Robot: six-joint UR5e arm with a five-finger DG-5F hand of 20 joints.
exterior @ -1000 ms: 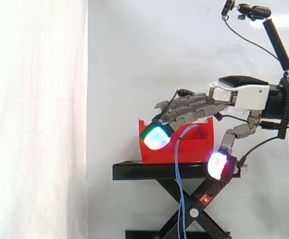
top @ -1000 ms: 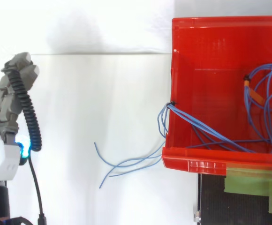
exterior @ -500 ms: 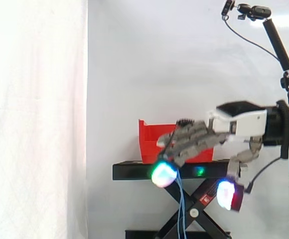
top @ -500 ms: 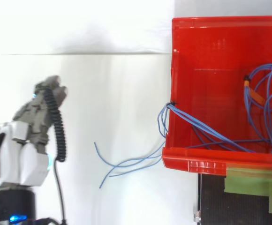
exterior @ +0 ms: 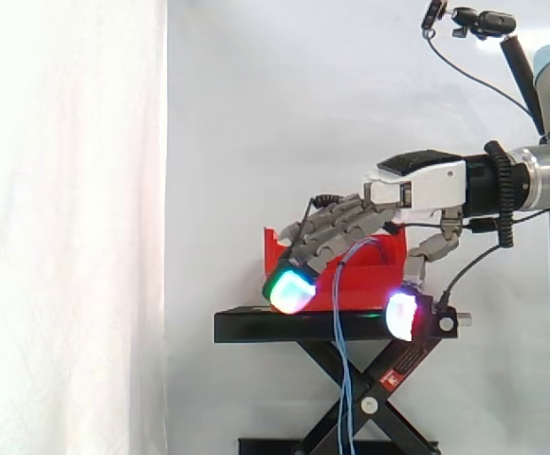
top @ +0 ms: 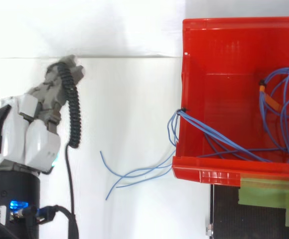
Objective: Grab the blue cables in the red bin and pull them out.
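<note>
The red bin (top: 219,59) holds a tangle of blue cables (top: 284,114) with an orange tag (top: 269,101). A few strands cross its left wall and hang outside, loose ends (top: 129,174) trailing below. From the side, the bin (exterior: 370,284) sits on a black stand, and the blue cables (exterior: 343,379) loop over its front and drop straight down. My hand (exterior: 351,220) hovers in front of the bin with fingers stretched down-left, thumb spread apart, open and holding nothing. From above, the hand (top: 42,107) is well left of the bin, apart from the cables.
The black stand (exterior: 256,327) rests on a scissor lift (exterior: 389,379). A camera on a pole (exterior: 484,21) stands at the upper right. Green tape (top: 269,191) marks the stand below the bin. A white curtain lies behind.
My hand dipped below the stand's top, then rose again to bin height. From above, it has moved to the right, a little nearer the bin. The cables have not moved.
</note>
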